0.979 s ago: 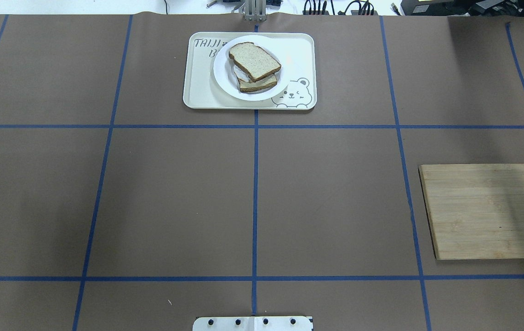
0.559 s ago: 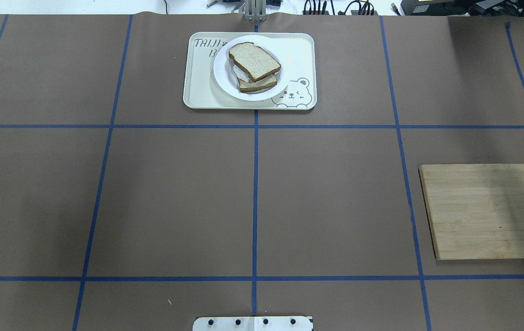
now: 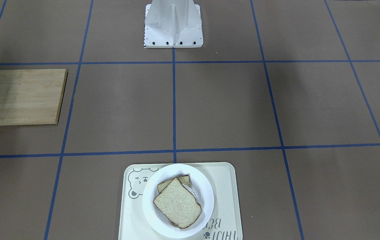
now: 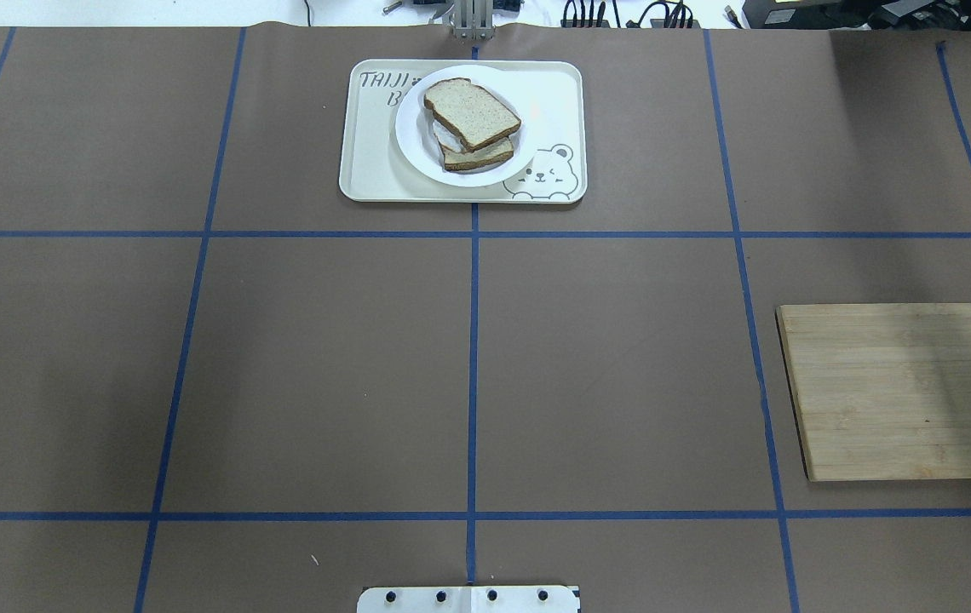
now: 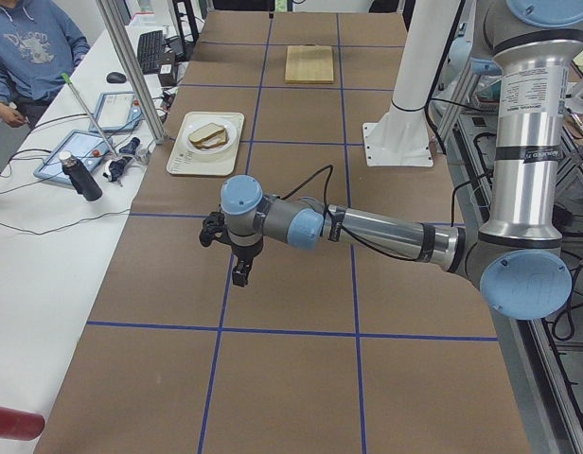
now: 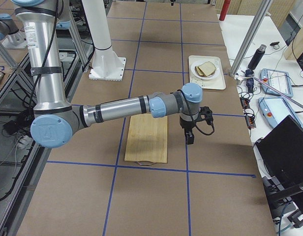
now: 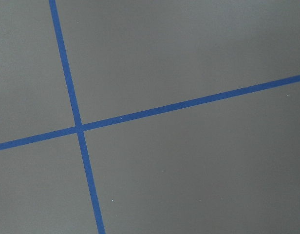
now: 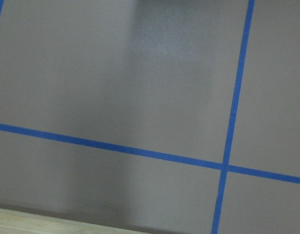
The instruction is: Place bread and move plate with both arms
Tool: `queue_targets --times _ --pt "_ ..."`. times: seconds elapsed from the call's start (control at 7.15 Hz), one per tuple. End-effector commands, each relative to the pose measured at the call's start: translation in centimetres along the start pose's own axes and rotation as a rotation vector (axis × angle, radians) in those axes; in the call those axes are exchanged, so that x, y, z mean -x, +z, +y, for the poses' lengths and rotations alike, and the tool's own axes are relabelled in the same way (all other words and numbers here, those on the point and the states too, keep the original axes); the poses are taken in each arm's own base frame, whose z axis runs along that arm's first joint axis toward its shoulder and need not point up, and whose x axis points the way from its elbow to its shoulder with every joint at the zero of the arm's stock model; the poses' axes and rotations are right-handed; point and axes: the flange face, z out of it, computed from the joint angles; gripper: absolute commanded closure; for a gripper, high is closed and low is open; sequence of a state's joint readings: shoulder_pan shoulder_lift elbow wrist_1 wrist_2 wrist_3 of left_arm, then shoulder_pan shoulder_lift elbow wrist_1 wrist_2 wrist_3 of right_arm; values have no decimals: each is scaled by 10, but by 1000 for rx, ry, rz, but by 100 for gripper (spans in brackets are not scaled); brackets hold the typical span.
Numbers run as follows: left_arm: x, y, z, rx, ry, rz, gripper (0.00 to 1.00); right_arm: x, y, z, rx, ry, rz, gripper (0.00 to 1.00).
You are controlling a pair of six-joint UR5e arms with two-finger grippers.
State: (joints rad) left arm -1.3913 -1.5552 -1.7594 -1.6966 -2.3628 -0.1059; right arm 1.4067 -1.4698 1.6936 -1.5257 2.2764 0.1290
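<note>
The plain bread [image 4: 472, 112] lies on top of a second slice [image 4: 479, 157], with something white between them, on the white plate [image 4: 410, 136]. The plate sits on the cream bear-print tray [image 4: 366, 174] at the table's far middle. The bread also shows in the front-facing view [image 3: 176, 206]. My left gripper [image 5: 239, 274] hangs over bare table far from the tray, and I cannot tell if it is open. My right gripper [image 6: 190, 138] hangs beside the wooden board, and I cannot tell its state. Both wrist views show only brown table and blue tape, save for the wooden board's edge in the right one.
A wooden cutting board [image 4: 903, 392] lies on the table's right side, also seen in the front-facing view [image 3: 20, 96]. The robot's white base [image 3: 173, 26] stands at the near middle edge. Operators' gear and a bottle [image 5: 83, 178] sit on the side bench.
The plate, bread and tray have not moved. A black sliver of the right gripper at the overhead view's right edge has shifted very slightly.
</note>
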Motion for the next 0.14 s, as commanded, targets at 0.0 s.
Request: queue_targets --times 0.0 --pt "-4 -4 -6 -11 10 3 2 1 -1 -2 -2 3 0 0"
